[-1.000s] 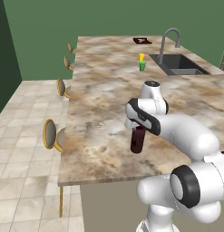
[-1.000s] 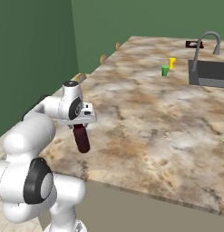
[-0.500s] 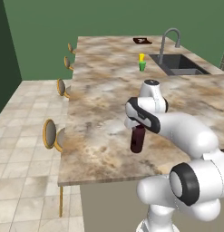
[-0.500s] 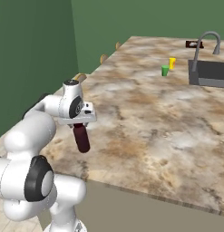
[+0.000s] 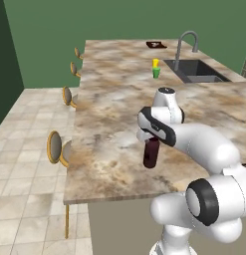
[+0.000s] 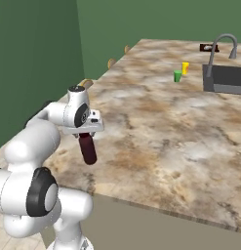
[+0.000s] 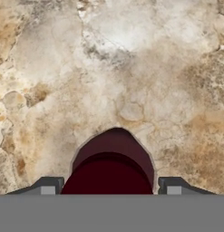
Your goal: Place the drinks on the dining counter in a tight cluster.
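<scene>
Maroon bottle [image 5: 151, 153] between the jaws, one fingertip [image 7: 47, 186] on each side of its wide cap. Clamped on the cap or just slackened: cannot tell, with margins this thin. Hangs or stands right under the hand, leaning slightly from the right base view [image 6: 87, 149], base at or just above the bench [image 5: 109, 99]. Well apart from the sink [image 5: 196, 72], at the bench end farthest from it, close to the edge.

Likely risks: could topple if released while leaning or not fully down. Could then roll off that edge far from the sink. Could also get dragged over by a fingertip catching the cap on the way up.

Tall and slim, dark from above [image 7: 111, 167], with rounded shoulders, a glossy body and a cap nearly as broad as the body.
</scene>
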{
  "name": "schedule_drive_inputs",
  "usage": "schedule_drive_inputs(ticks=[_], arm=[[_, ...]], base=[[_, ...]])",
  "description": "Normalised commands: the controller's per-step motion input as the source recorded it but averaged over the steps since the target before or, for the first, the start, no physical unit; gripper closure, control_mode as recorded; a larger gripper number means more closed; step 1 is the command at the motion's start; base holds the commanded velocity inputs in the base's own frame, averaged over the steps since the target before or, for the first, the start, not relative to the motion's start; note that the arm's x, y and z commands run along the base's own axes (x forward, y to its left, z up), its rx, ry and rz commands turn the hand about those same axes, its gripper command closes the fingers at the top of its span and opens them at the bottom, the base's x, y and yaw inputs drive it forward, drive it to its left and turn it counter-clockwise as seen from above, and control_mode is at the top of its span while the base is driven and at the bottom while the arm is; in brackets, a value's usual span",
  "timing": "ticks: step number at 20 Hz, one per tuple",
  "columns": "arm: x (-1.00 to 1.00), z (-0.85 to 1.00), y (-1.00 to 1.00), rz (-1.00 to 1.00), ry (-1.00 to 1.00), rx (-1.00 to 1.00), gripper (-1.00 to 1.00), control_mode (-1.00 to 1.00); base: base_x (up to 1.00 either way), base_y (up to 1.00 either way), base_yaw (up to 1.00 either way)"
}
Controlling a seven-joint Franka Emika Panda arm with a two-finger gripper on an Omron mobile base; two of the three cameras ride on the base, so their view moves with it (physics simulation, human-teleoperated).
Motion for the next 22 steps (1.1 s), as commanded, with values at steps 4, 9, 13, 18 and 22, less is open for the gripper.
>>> schedule_drive_inputs(ticks=[4,9,13,18,22], arm=[[0.0,0.0,-0.11,0.0,0.0,0.0,-1.0,-1.0],[0.0,0.07,-0.1,-0.04,0.0,0.0,-1.0,-1.0],[-0.03,0.29,-0.03,-0.08,0.0,0.0,-1.0,-1.0],[-0.45,0.32,0.0,-0.08,-0.02,0.0,-1.0,-1.0],[-0.99,0.27,-0.02,-0.13,-0.08,0.0,-1.0,-1.0]], base=[[0.0,0.0,0.0],[0.0,0.0,0.0],[0.0,0.0,0.0],[0.0,0.0,0.0],[0.0,0.0,0.0]])
